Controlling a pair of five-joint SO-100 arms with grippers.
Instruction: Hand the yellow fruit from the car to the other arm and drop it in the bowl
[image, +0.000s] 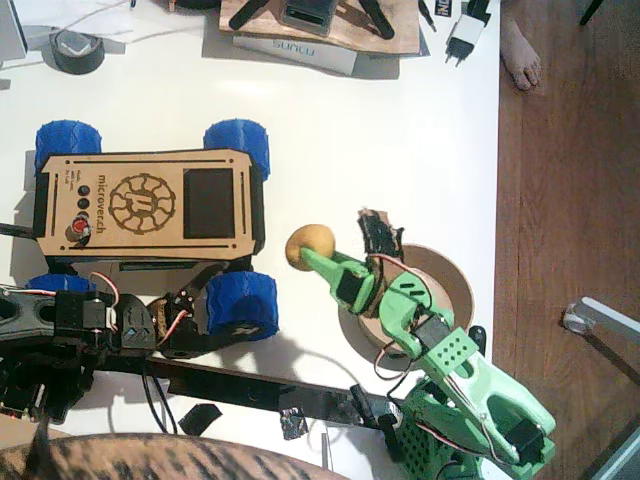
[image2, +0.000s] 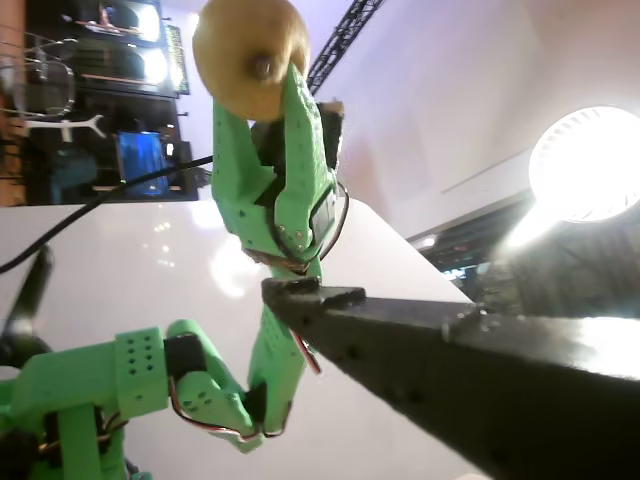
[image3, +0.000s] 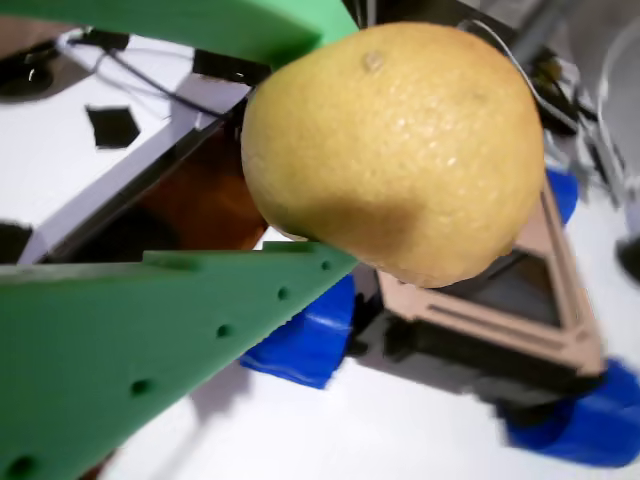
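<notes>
1. Handover looks done: yellow fruit (image: 311, 247) is off the car (image: 150, 205), clamped in the right gripper (image: 312, 254) of the green arm (image: 440, 365).
2. Fruit sits between car and bowl (image: 447, 278), left of the bowl rim.
3. Left gripper (image2: 315, 295) on the black arm (image: 90, 325): empty; jaw state unclear.
4. Remaining, by my read: swing right over the bowl, release.

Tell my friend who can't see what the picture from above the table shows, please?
The green arm's right gripper holds a yellow fruit above the white table, between the blue-wheeled wooden car and the tan bowl. The black left arm lies low beside the car.
</notes>
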